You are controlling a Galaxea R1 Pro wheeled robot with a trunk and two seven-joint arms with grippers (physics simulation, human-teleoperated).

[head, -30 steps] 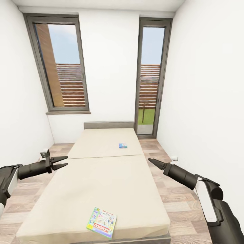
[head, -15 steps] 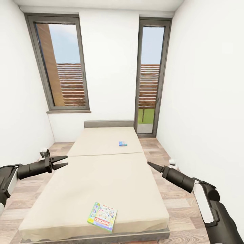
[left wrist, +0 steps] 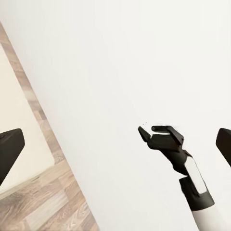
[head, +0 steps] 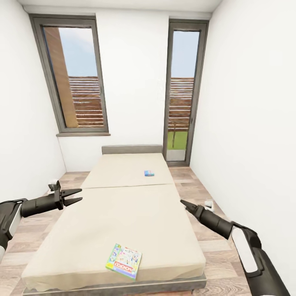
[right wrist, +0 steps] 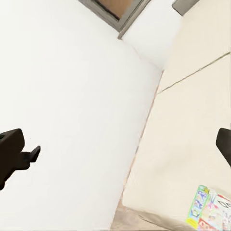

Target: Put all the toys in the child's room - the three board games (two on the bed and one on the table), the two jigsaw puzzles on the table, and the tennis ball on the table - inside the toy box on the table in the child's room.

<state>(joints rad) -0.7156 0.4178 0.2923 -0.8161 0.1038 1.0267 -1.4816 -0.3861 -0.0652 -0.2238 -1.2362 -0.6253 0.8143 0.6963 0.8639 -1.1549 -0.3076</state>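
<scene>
Two board games lie on the bed (head: 123, 213): a larger colourful box (head: 123, 261) near the foot edge and a small blue one (head: 149, 173) on the far section, right of centre. My left gripper (head: 81, 195) hovers open over the bed's left edge with nothing in it. My right gripper (head: 182, 202) hangs beside the bed's right edge; its fingers (right wrist: 9, 154) stand wide apart in the right wrist view, empty. That view also catches the colourful box (right wrist: 209, 211) on the mattress (right wrist: 192, 125). The table, toy box, puzzles and tennis ball are out of view.
White walls close in on both sides, with narrow strips of plank floor (head: 205, 234) along the bed. Tall grey-framed windows (head: 78, 78) stand behind the grey headboard (head: 131, 149). The left wrist view looks across to the right gripper (left wrist: 159, 132).
The view has pulled back slightly, so more of the bed's foot edge shows. My right arm has dropped a little and come nearer. The left arm and both boxes are as before.
</scene>
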